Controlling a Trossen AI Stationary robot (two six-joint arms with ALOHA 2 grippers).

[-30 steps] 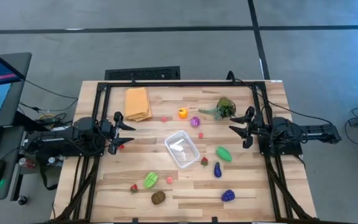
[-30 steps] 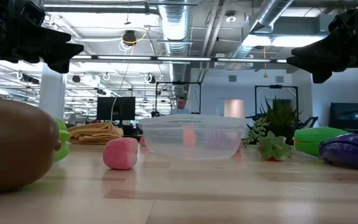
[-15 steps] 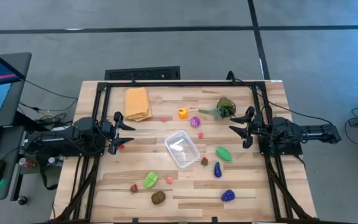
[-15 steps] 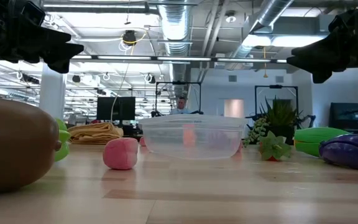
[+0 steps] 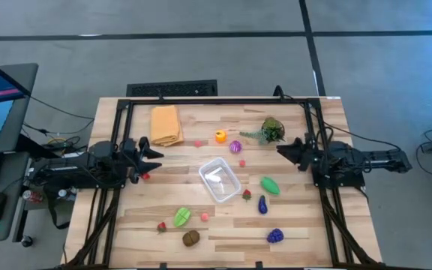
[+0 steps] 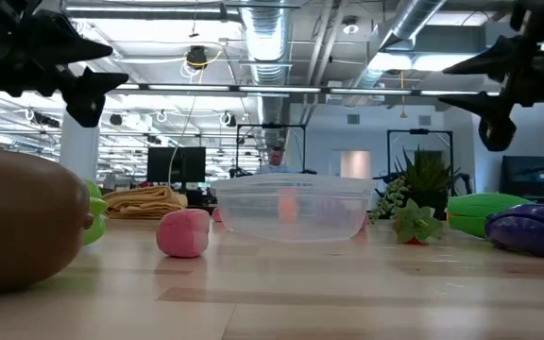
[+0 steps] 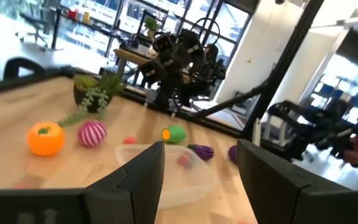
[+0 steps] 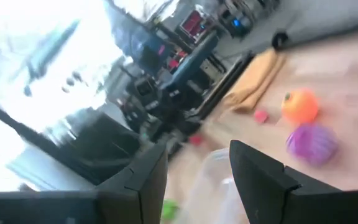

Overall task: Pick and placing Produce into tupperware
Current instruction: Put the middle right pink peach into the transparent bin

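The clear tupperware (image 5: 220, 180) stands in the middle of the table, with nothing inside that I can see. The produce lies around it: an orange piece (image 5: 220, 136), a purple striped one (image 5: 235, 146), a green one (image 5: 270, 185), a dark eggplant (image 5: 262, 204), blue-purple grapes (image 5: 275, 235), a brown piece (image 5: 191, 238), a light green one (image 5: 181, 217), and small pink and red bits. My left gripper (image 5: 154, 155) hovers open to the left of the tupperware. My right gripper (image 5: 282, 148) hovers open to its right, near the plant sprig.
A folded orange-yellow cloth (image 5: 166, 124) lies near the far left corner. The leafy plant sprig (image 5: 270, 130) sits at the far right. A black frame (image 5: 216, 101) runs along the table's far edge and sides. A monitor and keyboard stand beyond the left edge.
Both grippers have turned about their own long axes while staying over the same spots; in the high view the right one's fingers no longer spread sideways. The produce and the tupperware have not moved.
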